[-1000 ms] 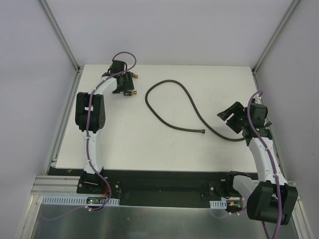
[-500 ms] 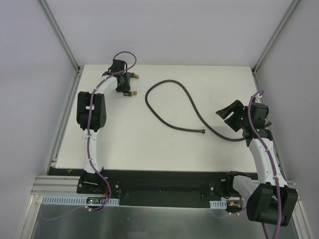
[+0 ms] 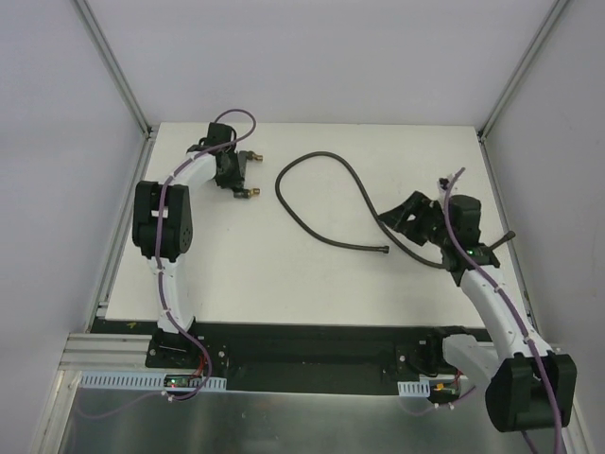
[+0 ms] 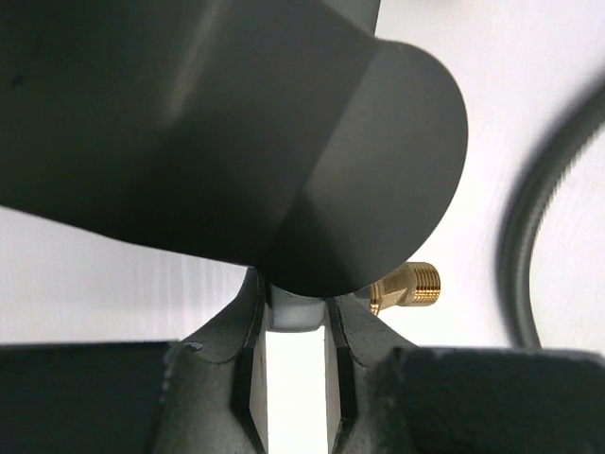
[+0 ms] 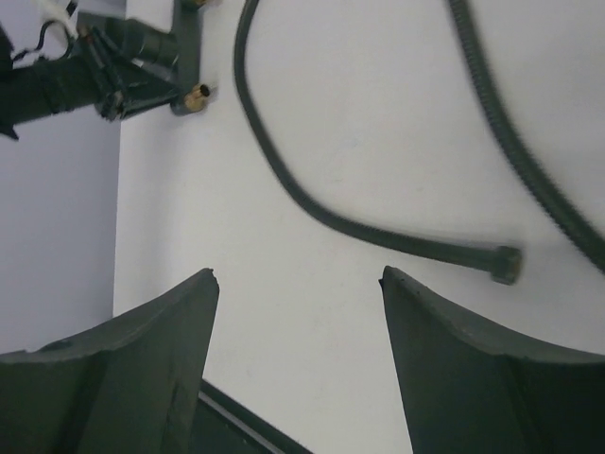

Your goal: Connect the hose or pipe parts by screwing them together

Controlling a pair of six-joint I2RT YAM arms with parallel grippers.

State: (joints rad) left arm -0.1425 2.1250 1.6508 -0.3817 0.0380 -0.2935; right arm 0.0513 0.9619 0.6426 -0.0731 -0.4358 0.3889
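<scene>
**Left arm has the fitting, right arm is lining up on the hose**

Starting at the upper left of the overhead view, the left gripper (image 3: 233, 171) is clamped tight on the forked fitting (image 3: 244, 176), near the far left corner of the table (image 3: 284, 293). In the left wrist view the fingers (image 4: 345, 378) are pinched almost together under the fitting's dark body, and one brass tip (image 4: 408, 287) pokes out to the right. My guess is it's gripped by the body so the threaded tips are left free for screwing. Both tips point toward the right of the frame, at the hose, and the line between them runs roughly up-down.

In the middle, the hose (image 3: 321, 161) lies loose on the table, near the fitting but not touching it. It curls into a loop in the upper middle, then one stretch runs down and to the right to the hose end (image 3: 385, 250), which points right.

On the right, the right gripper (image 3: 405, 223) hovers over the hose with its jaws wide apart, holding nothing. The hose end sits just past its right finger in the wrist view. It looks set up to grab near that end. Nothing is joined yet.
</scene>
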